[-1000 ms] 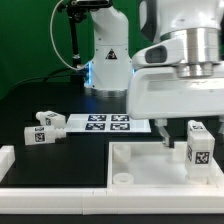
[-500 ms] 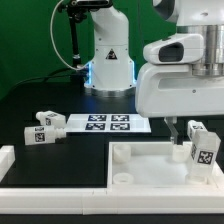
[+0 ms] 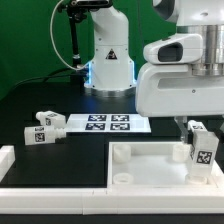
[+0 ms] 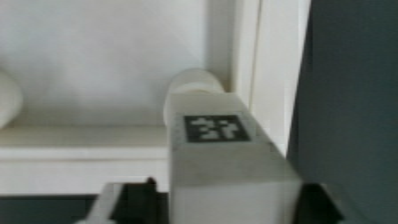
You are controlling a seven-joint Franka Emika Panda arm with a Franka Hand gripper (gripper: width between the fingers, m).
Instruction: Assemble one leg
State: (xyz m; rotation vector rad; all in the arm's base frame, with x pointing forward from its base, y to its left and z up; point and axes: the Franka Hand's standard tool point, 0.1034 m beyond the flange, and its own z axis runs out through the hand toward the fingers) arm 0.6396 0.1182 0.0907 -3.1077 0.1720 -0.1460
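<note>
My gripper [image 3: 196, 131] is closing on a leg [image 3: 201, 151], a small white block with a black-and-white tag. The leg stands roughly upright at the corner of the white tabletop [image 3: 150, 165] that lies on the exterior view's right. In the wrist view the leg [image 4: 221, 150] fills the middle, between the closing jaws of my gripper [image 4: 222, 206], with its far end close to the tabletop's rim [image 4: 240, 50]. The leg's lower end is not hidden by my arm in the exterior view.
Two more tagged legs [image 3: 47, 121] [image 3: 40, 137] lie on the black table at the exterior view's left. The marker board [image 3: 108, 123] lies behind the tabletop. A white robot base [image 3: 108, 55] stands at the back. A white wall piece [image 3: 8, 160] runs along the front left.
My arm has shifted slightly to the exterior view's right, with its jaws closing on the leg. In the last half second it has barely moved.
</note>
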